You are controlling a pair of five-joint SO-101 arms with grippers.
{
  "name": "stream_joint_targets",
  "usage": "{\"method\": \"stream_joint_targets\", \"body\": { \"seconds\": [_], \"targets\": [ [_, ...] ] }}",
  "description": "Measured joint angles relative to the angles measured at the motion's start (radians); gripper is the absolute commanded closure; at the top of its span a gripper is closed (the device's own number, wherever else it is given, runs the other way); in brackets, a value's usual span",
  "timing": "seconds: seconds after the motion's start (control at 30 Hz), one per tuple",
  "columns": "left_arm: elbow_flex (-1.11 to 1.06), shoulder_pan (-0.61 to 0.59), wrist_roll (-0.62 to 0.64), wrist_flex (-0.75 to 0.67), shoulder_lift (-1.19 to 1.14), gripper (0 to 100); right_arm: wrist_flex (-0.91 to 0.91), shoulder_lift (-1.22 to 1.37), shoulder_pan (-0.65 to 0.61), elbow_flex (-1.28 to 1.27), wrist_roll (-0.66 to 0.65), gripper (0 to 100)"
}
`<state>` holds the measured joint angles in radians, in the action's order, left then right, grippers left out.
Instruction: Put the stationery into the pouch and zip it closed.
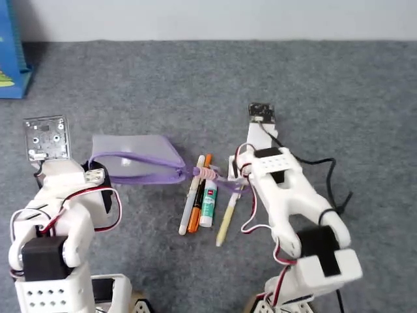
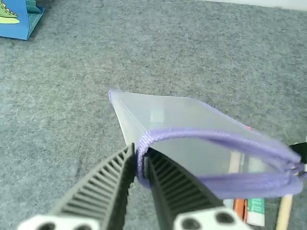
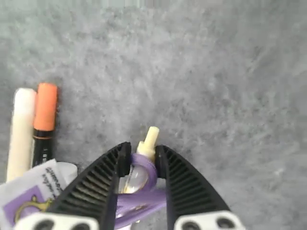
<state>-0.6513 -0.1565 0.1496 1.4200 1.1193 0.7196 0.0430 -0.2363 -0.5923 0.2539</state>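
High view: pouch (image 1: 133,160) is just left of the stationery (image 1: 201,195), which runs near to far. Left gripper (image 2: 138,157) is clamped on the pouch's left end. Right gripper (image 3: 142,154), nearer the stationery, is apparently clamped on its right end.

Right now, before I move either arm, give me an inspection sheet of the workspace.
Surface: gray carpet-like mat, lying flat.
Job's things: pouch held up at its left end with its mouth open. The white pen, orange marker, glue stick and yellow pen lie outside it, side by side. The pouch's purple strap crosses them.
Clutter: nothing seen.
Grippers: left gripper shut on the pouch's purple edge; right gripper shut on the purple strap.
Cables: black cable loops beside the right arm, off the stationery.
Surroundings: blue box at the far left edge; pale wall behind.
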Motion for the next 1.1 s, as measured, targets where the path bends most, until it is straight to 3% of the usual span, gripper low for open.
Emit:
{"method": "stream_joint_targets", "body": {
  "seconds": [0.1,0.3,0.37,0.9,1.0,1.1],
  "targets": [
    [0.000,0.000,0.000,0.000,0.000,99,0.002,-0.054,0.023,-0.003,-0.020,96.5],
    [0.000,0.000,0.000,0.000,0.000,99,0.029,-0.089,0.029,-0.020,-0.023,72.3],
    [0.000,0.000,0.000,0.000,0.000,99,0.048,-0.094,0.031,-0.020,-0.023,70.1],
    [0.000,-0.002,0.000,0.000,0.000,99,0.061,-0.054,0.035,-0.021,0.037,70.6],
    [0.000,-0.002,0.000,0.000,0.000,99,0.061,0.028,0.015,-0.021,0.041,78.2],
    [0.000,-0.002,0.000,0.000,0.000,99,0.060,0.054,0.011,-0.017,0.040,93.3]
  ]
}}
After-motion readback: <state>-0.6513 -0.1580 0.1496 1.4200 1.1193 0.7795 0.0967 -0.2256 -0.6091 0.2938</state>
